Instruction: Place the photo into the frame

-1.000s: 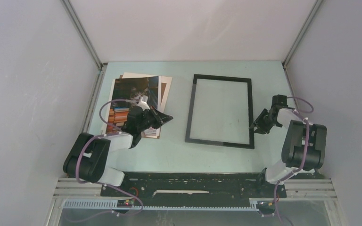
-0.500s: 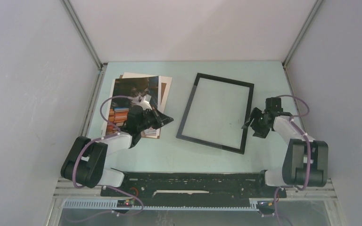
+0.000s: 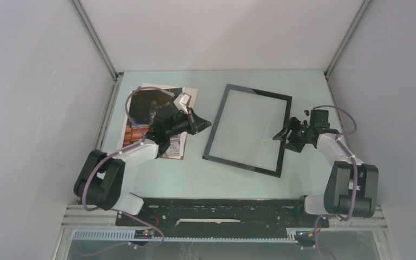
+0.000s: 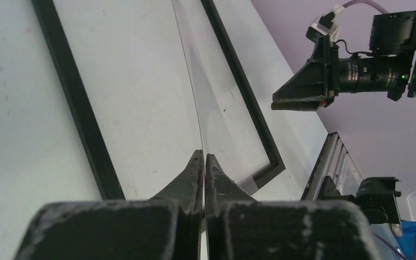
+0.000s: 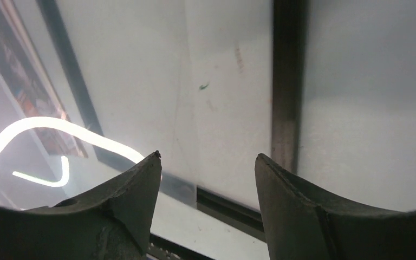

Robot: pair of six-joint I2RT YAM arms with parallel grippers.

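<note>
frame (image 3: 249,130): 1 | photo (image 3: 140,108): 1 | left tool (image 4: 203,157) clenched | right tool (image 5: 208,157) released

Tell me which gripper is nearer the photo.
Left. The left gripper sits just past the photo's right edge; the right gripper is at the frame's far side, the whole frame between it and the photo.

One thin black clear-paned rectangular frame (image 3: 248,130); left of it, one dark glossy photo (image 3: 141,108), one tan board (image 3: 193,96), one white sheet (image 3: 147,86).

Overhead looked down from behind; wrist views sat just behind left pincer (image 4: 203,156), right pincer (image 5: 208,156); frame (image 3: 247,130) ahead, shared.
</note>
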